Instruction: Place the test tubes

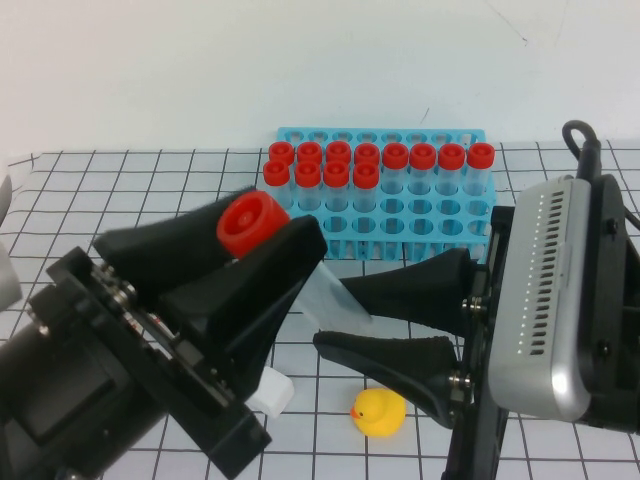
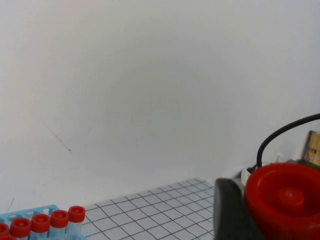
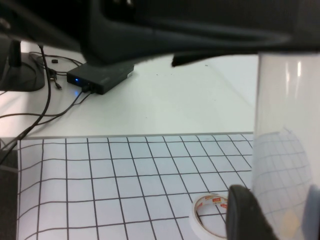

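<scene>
Test tube (image 1: 250,222), middle hidden, between left tool (image 1: 282,222) and right tool (image 1: 333,315).

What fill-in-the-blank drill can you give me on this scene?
1. The test tube, reaching from the left gripper to the right gripper above the table, has a ___ cap.
2. The blue rack holds ___ capped tubes.
3. A ___ duck sits on the table near the right gripper.
Missing: red; twelve; yellow.
</scene>
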`<state>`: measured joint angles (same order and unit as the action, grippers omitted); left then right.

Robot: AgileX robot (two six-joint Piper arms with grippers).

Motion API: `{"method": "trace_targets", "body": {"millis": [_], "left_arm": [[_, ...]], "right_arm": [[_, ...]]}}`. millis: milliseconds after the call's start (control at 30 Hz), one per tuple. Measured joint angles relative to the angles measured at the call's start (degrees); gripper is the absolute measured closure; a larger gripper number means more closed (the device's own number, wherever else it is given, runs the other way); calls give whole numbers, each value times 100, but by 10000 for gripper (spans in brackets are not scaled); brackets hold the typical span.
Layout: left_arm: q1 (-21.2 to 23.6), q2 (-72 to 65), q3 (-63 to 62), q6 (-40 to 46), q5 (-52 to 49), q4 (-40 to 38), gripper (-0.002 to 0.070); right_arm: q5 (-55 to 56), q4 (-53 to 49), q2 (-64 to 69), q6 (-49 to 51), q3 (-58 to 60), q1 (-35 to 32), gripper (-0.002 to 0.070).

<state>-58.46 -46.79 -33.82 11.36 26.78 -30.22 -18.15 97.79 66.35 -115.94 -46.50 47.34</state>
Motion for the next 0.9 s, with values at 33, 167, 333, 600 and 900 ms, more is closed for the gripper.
{"method": "trace_targets", "body": {"millis": [33, 167, 333, 600, 900], "left_arm": [[0, 0, 0, 37, -26, 0, 365], [0, 0, 0, 108, -40, 67, 413], [0, 0, 0, 187, -50, 199, 413], [0, 0, -4, 425, -63, 255, 413], [0, 0, -385, 1792, -220, -129, 414]], "right_arm": [[0, 0, 0, 0, 0, 0, 441], [11, 0, 0, -143, 0, 0, 441], [61, 0, 0, -148, 0, 0, 441], [155, 0, 0, -21, -175, 0, 252], [983, -38, -429, 41, -331, 0, 144]]}}
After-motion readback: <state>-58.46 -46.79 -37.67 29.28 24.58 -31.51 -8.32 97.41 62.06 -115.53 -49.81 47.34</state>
